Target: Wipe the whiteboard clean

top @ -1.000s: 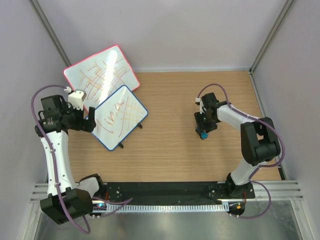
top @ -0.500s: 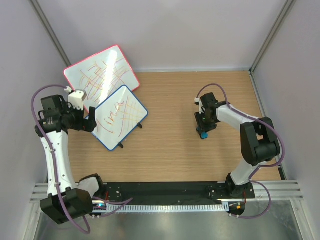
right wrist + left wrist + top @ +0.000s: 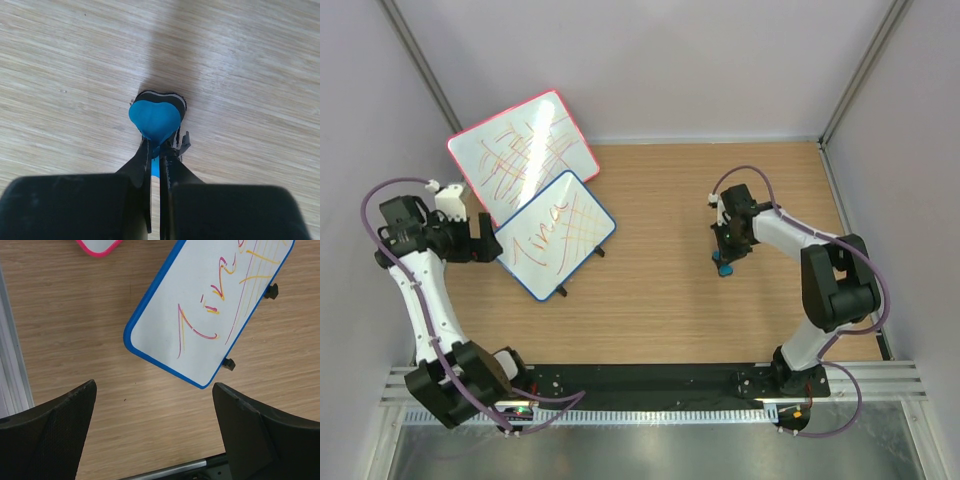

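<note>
Whiteboard likely handling light, stiff, slick; blue frame offering the hold. Left gripper gaping beside it; right gripper pinching eraser, well apart.

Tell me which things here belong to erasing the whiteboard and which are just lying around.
For the job: blue-framed whiteboard, scribbled on; blue eraser, held in the right gripper; open left gripper beside the board.
Lying about: pink-framed board, also scribbled, behind it.
</note>
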Robot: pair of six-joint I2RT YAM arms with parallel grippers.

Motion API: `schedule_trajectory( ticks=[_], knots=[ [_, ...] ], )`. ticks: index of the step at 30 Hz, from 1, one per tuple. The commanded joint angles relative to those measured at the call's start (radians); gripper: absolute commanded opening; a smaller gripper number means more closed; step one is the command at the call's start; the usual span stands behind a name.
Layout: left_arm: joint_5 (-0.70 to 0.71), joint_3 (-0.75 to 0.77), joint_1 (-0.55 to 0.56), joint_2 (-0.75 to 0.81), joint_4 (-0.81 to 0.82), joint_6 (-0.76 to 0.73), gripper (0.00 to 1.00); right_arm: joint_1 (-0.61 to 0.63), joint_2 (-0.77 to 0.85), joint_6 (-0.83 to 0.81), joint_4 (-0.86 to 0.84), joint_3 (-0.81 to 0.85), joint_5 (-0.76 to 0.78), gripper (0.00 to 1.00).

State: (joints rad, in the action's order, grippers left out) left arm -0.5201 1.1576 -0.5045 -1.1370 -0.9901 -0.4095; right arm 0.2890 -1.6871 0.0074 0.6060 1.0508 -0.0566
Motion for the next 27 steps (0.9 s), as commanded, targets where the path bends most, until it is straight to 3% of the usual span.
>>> schedule_trajectory(
  ticks=[1,11,19,27],
  knots=[
    [-0.222,0.027,-0.089,-0.038,0.024,-0.034,0.98,0.006,0.029,0.008,-0.078,-0.023,-0.006,0.01],
    [-0.337,0.053,-0.134,-0.193,0.137,-0.012,0.93,0.006,0.242,0.048,-0.253,-0.097,-0.061,0.01],
    [-0.391,0.088,-0.160,-0.287,0.068,-0.101,0.90,0.006,0.207,0.051,-0.169,-0.063,-0.011,0.01],
    [-0.386,0.065,-0.161,-0.306,0.034,-0.158,0.89,0.010,0.162,0.097,-0.242,-0.083,-0.230,0.01]
  ],
)
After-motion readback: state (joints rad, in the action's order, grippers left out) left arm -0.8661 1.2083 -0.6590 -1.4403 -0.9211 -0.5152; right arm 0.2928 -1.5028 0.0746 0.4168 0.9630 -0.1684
